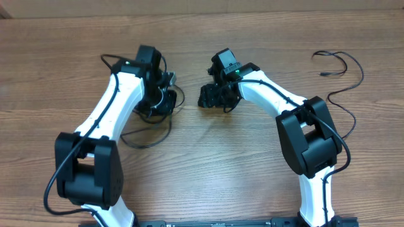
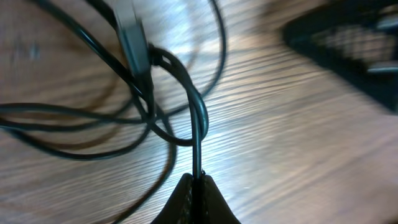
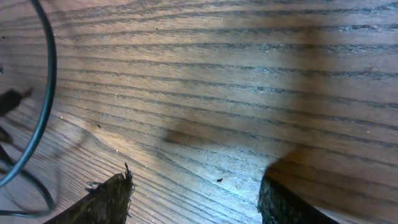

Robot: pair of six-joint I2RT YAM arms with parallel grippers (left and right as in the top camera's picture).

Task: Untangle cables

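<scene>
Overhead: the cables (image 1: 146, 145) lie tangled left of centre on the table (image 1: 252, 189), toward its far edge, under the left gripper (image 1: 165, 94). One loose cable (image 1: 344, 69) curls near the far right corner. The right gripper (image 1: 211, 96) sits just right of the tangle.

Left wrist: the jaws are pinched tight on one strand rising from the tangle.

Right wrist: the fingers (image 3: 109, 199) stand apart over bare wood, holding nothing.

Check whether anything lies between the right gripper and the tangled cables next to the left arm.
Nothing visible does. Only bare table separates the right gripper, jaws open, from the cables; the left gripper pinches one strand.
</scene>
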